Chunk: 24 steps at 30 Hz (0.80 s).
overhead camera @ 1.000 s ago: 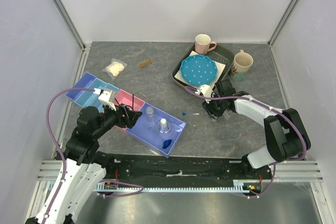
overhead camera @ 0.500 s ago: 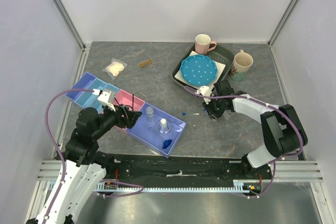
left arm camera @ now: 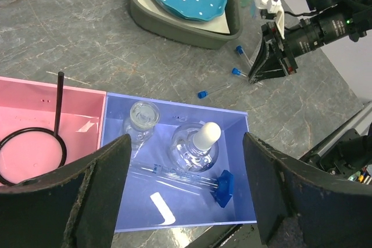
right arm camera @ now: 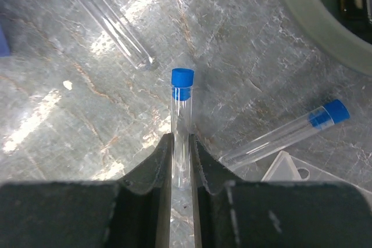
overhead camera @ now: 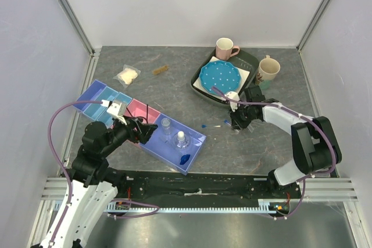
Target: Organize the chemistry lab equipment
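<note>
While my right gripper (right arm camera: 181,143) is clamping shut on a clear blue-capped tube (right arm camera: 182,108) down at the grey table (right arm camera: 87,114), centre of the wrist view, its length is running straight out from the fingers (right arm camera: 157,166), cap toward the top. My left gripper (left arm camera: 187,143) is hanging wide open, empty, above the purple tray (left arm camera: 197,213).

L pincer (left arm camera: 187,143) spread wide, arm bent; R pincer (right arm camera: 181,143) pinched tight, arm stretched fwd, tips down.
</note>
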Each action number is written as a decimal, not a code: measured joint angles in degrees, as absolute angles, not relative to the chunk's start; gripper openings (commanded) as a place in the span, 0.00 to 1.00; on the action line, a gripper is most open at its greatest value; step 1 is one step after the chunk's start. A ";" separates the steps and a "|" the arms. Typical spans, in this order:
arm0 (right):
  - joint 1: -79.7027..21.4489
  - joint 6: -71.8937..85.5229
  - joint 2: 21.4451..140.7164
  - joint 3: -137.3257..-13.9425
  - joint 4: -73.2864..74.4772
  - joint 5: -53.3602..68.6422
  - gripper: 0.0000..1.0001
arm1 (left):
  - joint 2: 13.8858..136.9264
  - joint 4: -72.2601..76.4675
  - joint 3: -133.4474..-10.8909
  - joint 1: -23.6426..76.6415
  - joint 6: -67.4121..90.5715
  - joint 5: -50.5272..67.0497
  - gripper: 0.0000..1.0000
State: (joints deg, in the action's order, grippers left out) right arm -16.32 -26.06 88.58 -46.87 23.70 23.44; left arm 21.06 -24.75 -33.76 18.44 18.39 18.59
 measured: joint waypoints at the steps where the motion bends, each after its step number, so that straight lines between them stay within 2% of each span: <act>1: -15.81 -25.85 88.16 -46.87 23.94 24.56 0.12 | 21.04 -24.64 -33.74 18.44 18.37 18.72 0.87; 9: -12.47 -27.09 79.31 -47.66 28.49 40.27 0.12 | 20.67 -16.56 -30.92 18.46 26.57 24.71 0.87; 15: -9.91 -28.95 74.76 -48.86 32.75 52.51 0.13 | 26.55 1.85 -26.55 19.59 45.17 29.63 0.87; 18: -9.80 -29.47 74.54 -50.96 35.73 56.49 0.13 | 32.60 8.56 -26.28 24.43 51.03 27.79 0.87; 24: -9.80 -31.20 75.13 -58.46 41.21 63.90 0.13 | 45.21 15.14 -28.40 41.78 55.86 14.79 0.88</act>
State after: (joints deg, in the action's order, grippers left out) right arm -9.80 -31.20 75.13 -58.46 41.21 63.90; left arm 45.21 15.14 -28.40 41.78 55.86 14.79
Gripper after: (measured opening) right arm 0.203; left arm 0.872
